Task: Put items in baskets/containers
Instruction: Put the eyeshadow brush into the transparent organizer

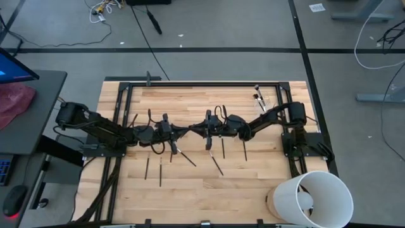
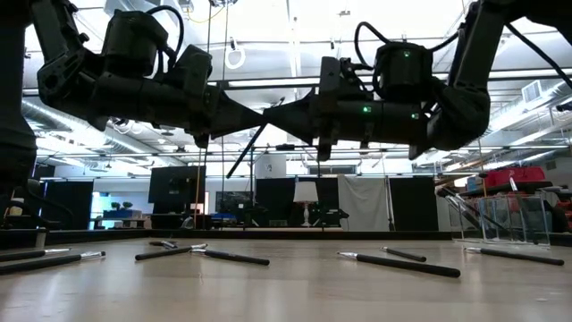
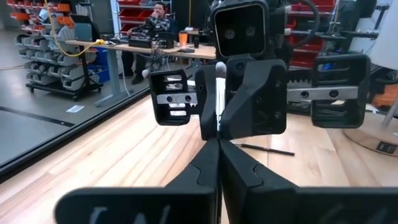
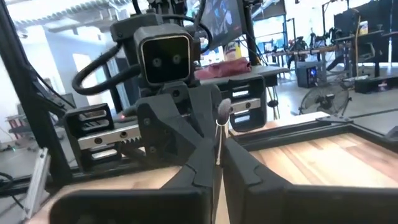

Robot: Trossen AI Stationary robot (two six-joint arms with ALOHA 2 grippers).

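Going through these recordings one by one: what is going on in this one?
Both arms meet in mid-air over the middle of the wooden table. The left pincer and right pincer point tip to tip, both shut on one slender brush between them, apparently a handover. Other makeup brushes lie scattered on the table. A large white-shaded lamp stands at a table corner on the right arm's side.

Right gripper (image 4: pixel 217 163) fingers pinch a brush (image 4: pixel 221 127) facing the left gripper (image 4: pixel 205 134).
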